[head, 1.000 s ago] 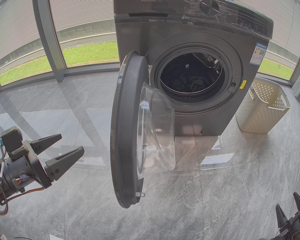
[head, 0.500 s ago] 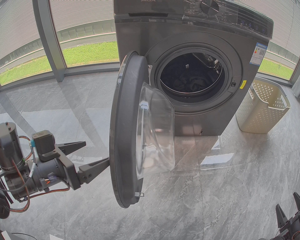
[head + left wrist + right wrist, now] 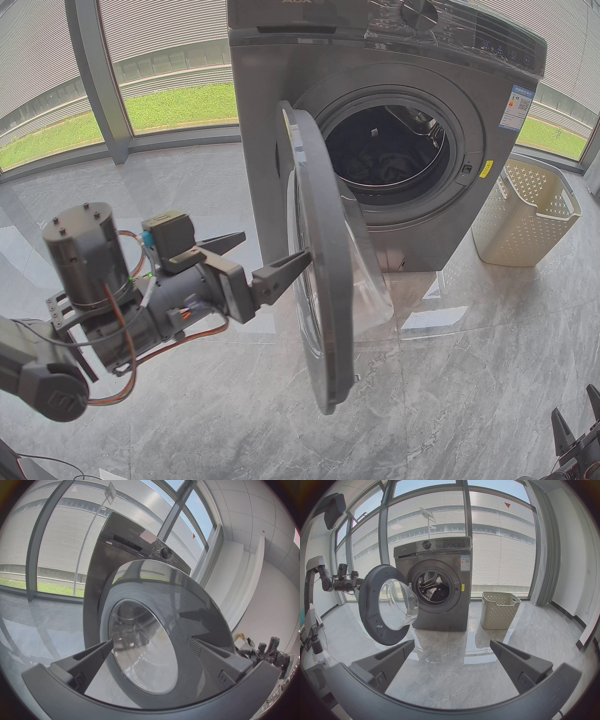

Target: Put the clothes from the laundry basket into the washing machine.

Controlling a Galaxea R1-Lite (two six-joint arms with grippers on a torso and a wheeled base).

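While its jaws stand spread, the left gripper (image 3: 276, 245) touches the washing machine door (image 3: 325, 281) with one fingertip; the right gripper (image 3: 450, 644) is likewise spread.

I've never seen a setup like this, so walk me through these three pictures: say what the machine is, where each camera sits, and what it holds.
This is a two-armed robot on wheels; each arm ends in a two-fingered gripper. One picture looks down from its head; the other two come from cameras on its left and right wrists. On the tiled floor stands a washing machine with its round door partly open and dark clothes inside, and a cream laundry basket beside it. The left gripper is open, one fingertip against the door's outer face, which the left wrist picture looks at. The right gripper is open, low and well back from the machine. Neither holds anything.
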